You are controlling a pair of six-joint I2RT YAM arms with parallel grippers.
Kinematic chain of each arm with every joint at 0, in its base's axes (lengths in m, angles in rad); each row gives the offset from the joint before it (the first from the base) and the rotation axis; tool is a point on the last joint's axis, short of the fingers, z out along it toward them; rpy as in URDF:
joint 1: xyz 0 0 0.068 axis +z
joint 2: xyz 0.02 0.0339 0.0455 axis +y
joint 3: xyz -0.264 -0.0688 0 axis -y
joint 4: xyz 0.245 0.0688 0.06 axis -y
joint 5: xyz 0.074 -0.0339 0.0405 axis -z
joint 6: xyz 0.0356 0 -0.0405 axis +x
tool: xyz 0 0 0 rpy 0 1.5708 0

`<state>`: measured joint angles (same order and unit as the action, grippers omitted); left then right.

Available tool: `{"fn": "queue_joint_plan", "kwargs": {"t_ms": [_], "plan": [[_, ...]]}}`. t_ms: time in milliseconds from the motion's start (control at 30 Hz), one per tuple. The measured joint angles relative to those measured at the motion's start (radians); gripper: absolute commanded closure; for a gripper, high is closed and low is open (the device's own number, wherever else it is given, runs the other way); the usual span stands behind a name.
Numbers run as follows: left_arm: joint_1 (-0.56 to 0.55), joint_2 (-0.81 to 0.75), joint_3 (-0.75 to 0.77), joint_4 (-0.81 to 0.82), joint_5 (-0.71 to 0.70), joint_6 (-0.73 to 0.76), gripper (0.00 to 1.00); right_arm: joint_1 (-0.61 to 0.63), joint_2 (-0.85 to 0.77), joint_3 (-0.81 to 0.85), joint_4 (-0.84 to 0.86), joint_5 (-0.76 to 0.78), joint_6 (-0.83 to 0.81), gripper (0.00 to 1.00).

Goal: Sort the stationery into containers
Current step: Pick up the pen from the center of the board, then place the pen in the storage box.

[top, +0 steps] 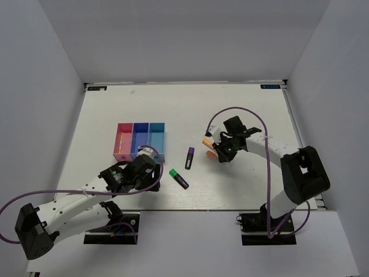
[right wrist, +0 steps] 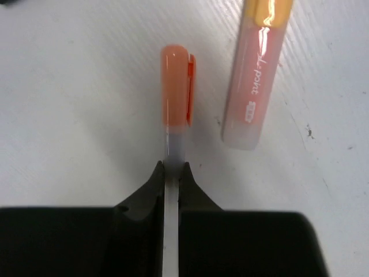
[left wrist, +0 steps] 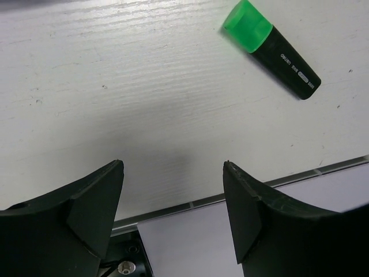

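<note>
My right gripper (right wrist: pixel 172 167) is shut on the pale end of an orange highlighter (right wrist: pixel 179 86), held low at the table surface. It also shows in the top view (top: pixel 211 154), with the right gripper (top: pixel 219 152) holding it. A second orange highlighter (right wrist: pixel 253 75) lies just next to it (top: pixel 207 141). My left gripper (left wrist: pixel 173 167) is open and empty above the table's near edge, in front of the bins (top: pixel 153 175). A green-black highlighter (left wrist: pixel 277 55) lies to its right (top: pixel 178 178). A purple-black highlighter (top: pixel 189 157) lies mid-table. The pink-red (top: pixel 119 151), dark blue (top: pixel 140 138) and light blue (top: pixel 156 138) bins stand in a row.
A thin pale yellow streak, perhaps a pen, lies in the pink-red bin (top: pixel 121 141). The table's near edge (left wrist: pixel 323 168) runs just below my left fingers. White walls close in the table on three sides.
</note>
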<state>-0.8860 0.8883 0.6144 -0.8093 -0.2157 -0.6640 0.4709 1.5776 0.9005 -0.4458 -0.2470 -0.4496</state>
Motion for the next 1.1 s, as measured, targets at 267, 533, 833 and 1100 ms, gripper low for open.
{"fn": "queue_joint_plan", "kwargs": {"t_ms": [267, 533, 833, 1100], "plan": [[-0.008, -0.106, 0.060, -0.092, -0.032, -0.023, 0.20, 0.053, -0.037, 0.193, -0.256, -0.140, -0.076, 1.00], [-0.011, -0.192, 0.160, -0.186, -0.085, -0.045, 0.20, 0.108, 0.059, 0.482, -0.347, -0.230, -0.058, 1.00], [-0.011, -0.232, 0.185, -0.278, -0.153, -0.073, 0.20, 0.220, 0.425, 1.024, -0.359, -0.320, 0.177, 1.00], [-0.011, -0.234, 0.210, -0.315, -0.206, -0.090, 0.20, 0.320, 0.586, 1.098, -0.170, -0.303, 0.568, 1.00]]}}
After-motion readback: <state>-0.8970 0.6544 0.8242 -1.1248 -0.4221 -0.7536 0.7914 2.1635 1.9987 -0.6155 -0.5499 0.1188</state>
